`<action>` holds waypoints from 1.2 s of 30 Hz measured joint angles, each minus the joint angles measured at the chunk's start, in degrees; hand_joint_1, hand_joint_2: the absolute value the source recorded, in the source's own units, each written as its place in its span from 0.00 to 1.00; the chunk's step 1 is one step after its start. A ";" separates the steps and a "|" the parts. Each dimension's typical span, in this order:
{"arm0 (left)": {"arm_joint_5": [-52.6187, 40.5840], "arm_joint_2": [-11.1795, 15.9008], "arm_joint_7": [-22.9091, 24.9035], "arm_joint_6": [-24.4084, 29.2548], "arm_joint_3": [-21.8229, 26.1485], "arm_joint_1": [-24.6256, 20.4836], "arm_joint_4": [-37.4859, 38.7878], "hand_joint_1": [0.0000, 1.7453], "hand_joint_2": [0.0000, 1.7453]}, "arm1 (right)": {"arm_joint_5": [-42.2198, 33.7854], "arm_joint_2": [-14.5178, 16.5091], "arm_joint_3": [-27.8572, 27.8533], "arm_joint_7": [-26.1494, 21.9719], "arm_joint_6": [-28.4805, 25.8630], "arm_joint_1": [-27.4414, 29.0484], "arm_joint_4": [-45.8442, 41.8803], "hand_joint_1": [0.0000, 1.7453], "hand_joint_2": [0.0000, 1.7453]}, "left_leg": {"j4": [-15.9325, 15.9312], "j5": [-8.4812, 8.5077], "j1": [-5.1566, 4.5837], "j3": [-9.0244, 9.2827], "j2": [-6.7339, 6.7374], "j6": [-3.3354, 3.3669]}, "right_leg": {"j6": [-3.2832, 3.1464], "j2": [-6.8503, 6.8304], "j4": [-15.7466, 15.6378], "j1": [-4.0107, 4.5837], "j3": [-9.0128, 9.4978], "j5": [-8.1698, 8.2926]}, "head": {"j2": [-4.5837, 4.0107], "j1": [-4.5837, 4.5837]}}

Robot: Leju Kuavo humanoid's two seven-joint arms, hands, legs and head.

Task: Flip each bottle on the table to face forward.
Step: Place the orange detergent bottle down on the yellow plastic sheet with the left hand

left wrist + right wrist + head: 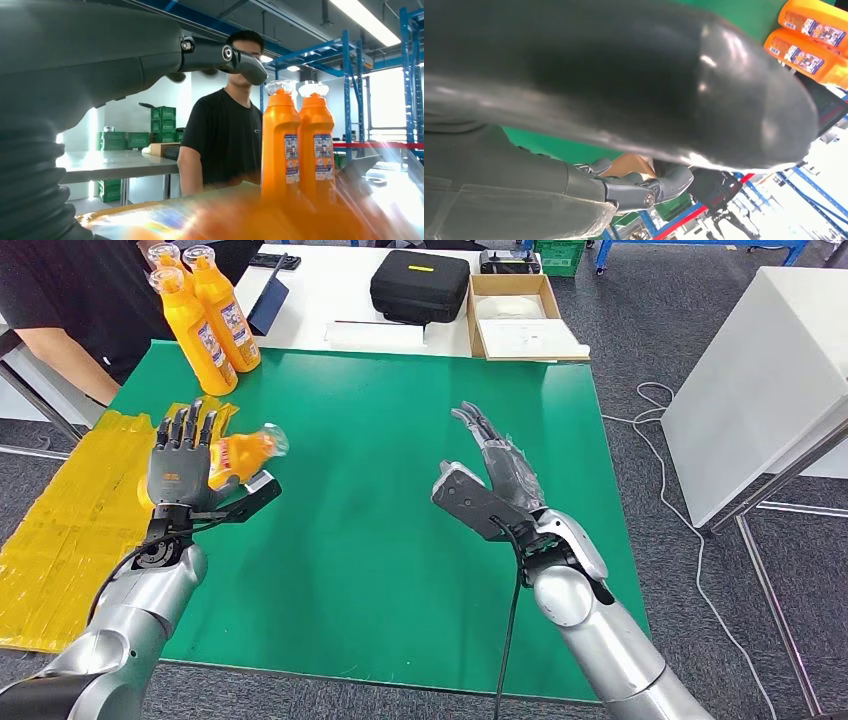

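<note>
An orange bottle (pixel 243 454) with a clear cap is on its side in the air above the green table (pixel 400 540) at the left. My left hand (pixel 185 468) is held nearly level right in front of it, fingers pointing forward and slightly up and thumb (pixel 255 495) stretched out under the bottle, not closed around it. In the left wrist view the bottle is an orange blur (pixel 240 220) close to the palm. Three upright orange bottles (pixel 205 335) stand at the back left corner, two of them (pixel 297 145) with labels showing. My right hand (pixel 490 480) hovers open over the table's middle right.
A person in a black shirt (pixel 70 300) stands behind the table's back left corner. Yellow plastic sheeting (pixel 60 530) hangs off the left edge. A black case (pixel 420 285), a cardboard box (pixel 520 315) and a tablet (pixel 268 300) lie on the white table behind.
</note>
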 joint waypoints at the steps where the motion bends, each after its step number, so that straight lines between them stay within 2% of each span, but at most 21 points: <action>1: 0.02 0.07 0.05 0.00 -0.15 -0.22 0.42 0.00 0.00 | 0.09 0.18 0.02 0.00 0.05 -0.07 0.10 0.00 0.00 | 0.00 0.00 0.00 0.00 0.00 0.00 | 0.00 0.00 0.00 0.00 0.00 0.00 | 0.00 0.00; 23: 0.52 0.65 1.21 0.05 -0.81 -2.28 4.36 0.00 0.00 | 1.97 1.70 0.03 0.37 0.43 -0.39 0.45 0.00 0.00 | 0.00 0.00 0.00 0.00 0.01 0.00 | 0.00 0.00 0.00 0.00 -0.01 0.00 | 0.00 0.01; 26: 5.63 0.93 -2.54 0.03 -0.02 -2.65 4.96 0.00 0.00 | 2.20 1.70 0.02 0.00 0.43 -0.30 0.54 0.00 0.00 | 0.00 0.00 0.00 0.00 0.01 0.00 | 0.00 0.00 -0.01 0.01 -0.02 0.00 | 0.00 0.01; 28: 14.03 0.97 -9.31 -0.94 2.26 -3.40 5.92 0.00 0.00 | 2.22 1.69 -0.03 -0.73 0.17 -0.06 0.59 0.00 0.00 | 0.00 0.00 0.00 0.00 0.00 0.00 | 0.00 0.00 -0.01 0.01 -0.02 0.00 | 0.00 0.01; 30: 25.74 0.84 -18.38 -6.40 6.02 -4.51 6.79 0.00 0.00 | 2.21 1.67 -0.25 -2.19 -0.81 0.39 0.60 0.00 0.00 | 0.00 0.00 0.00 0.01 0.00 0.00 | 0.00 0.01 -0.01 0.01 -0.03 0.00 | 0.00 0.01; 32: 37.67 0.50 -25.90 -16.90 10.14 -5.65 7.03 0.00 0.00 | 2.21 1.69 -0.63 -3.98 -2.27 0.80 0.61 0.00 0.00 | 0.01 0.00 0.00 0.01 -0.01 0.00 | 0.00 0.00 -0.02 0.02 -0.03 0.00 | 0.00 0.01; 34: 49.13 -0.17 -28.51 -31.23 14.05 -6.62 6.90 0.00 0.00 | 2.27 2.07 -1.34 -5.81 -4.35 0.94 0.81 0.00 0.00 | 0.01 0.00 0.00 0.02 0.00 0.00 | 0.00 0.00 -0.01 0.02 -0.03 0.00 | 0.00 0.01; 36: 61.99 -1.27 -27.14 -47.43 16.74 -7.24 5.98 0.00 0.00 | 2.47 3.16 -2.60 -8.26 -8.07 0.96 1.40 0.00 0.00 | 0.02 0.01 -0.01 0.02 0.00 0.00 | 0.00 0.01 -0.01 0.01 -0.03 0.00 | 0.00 0.01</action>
